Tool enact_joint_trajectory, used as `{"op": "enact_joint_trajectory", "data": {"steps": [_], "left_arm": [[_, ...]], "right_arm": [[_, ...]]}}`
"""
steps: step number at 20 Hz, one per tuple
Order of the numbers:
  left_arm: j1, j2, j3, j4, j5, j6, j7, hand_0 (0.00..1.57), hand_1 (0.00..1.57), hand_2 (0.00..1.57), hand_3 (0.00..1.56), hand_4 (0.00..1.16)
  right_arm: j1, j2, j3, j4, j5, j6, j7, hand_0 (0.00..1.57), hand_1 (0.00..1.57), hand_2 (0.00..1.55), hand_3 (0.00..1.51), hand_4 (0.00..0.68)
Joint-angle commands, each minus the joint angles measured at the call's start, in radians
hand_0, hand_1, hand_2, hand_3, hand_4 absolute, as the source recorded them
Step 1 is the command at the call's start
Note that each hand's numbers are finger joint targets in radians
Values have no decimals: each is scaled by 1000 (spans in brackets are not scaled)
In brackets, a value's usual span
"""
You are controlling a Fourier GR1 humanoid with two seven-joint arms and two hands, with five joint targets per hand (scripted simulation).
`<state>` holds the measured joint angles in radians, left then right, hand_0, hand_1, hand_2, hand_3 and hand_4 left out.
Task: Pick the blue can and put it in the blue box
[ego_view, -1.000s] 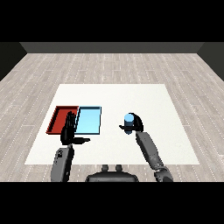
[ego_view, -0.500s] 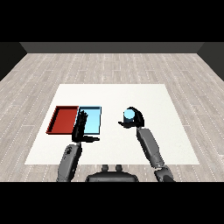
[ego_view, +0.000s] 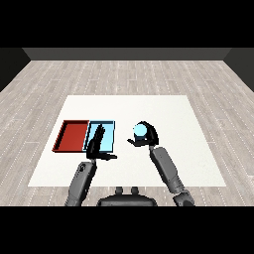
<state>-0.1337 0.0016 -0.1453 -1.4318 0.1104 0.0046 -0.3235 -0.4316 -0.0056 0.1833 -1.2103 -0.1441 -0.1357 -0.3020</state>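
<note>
blue can (ego_view: 141, 131) is held in the right hand (ego_view: 147, 139), whose black fingers are curled round it from the right and from below, with the thumb seen at its left side. the can is kept upright, its pale blue top turned toward the view, and it is found right of the two trays, over the middle of the white desk (ego_view: 163, 111); whether it touches the desk cannot be told. the grey right forearm (ego_view: 167, 168) is stretched from the near right corner up to it.

the light blue tray (ego_view: 108, 128) is laid on the left part of the desk, with the red tray (ego_view: 72, 135) touching it along its left side. the left hand (ego_view: 97, 144) is spread over the near part of the light blue tray, its fingers straight and pointed far, the thumb stuck out to the right; nothing is held in it. the can is set well apart from this hand and clear of the blue tray's right edge.
</note>
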Motion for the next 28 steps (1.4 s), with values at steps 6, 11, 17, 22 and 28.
{"op": "enact_joint_trajectory", "data": {"steps": [6,11,17,22,28], "left_arm": [[-141,-2,-128,124,20,144,3,0,0,0,0,0],[-193,-2,-192,237,92,197,-35,0,0,0,0,0],[-215,-2,-201,288,115,214,-41,0,0,0,0,0],[-216,-2,-229,343,119,213,-59,0,0,0,0,0],[-325,-2,-315,426,219,293,-90,0,0,0,0,0]], "right_arm": [[-8,5,-6,-13,18,17,-3,1423,1423,1438,1409,666],[-42,6,73,14,-26,-35,-26,1414,1414,1445,1414,660],[-81,5,110,23,-57,-78,-16,1406,1406,1442,1406,666],[-22,6,132,-56,-35,-44,-15,1399,1399,1443,1405,679],[-65,6,62,16,-36,27,-34,1397,1397,1450,1411,677]]}}
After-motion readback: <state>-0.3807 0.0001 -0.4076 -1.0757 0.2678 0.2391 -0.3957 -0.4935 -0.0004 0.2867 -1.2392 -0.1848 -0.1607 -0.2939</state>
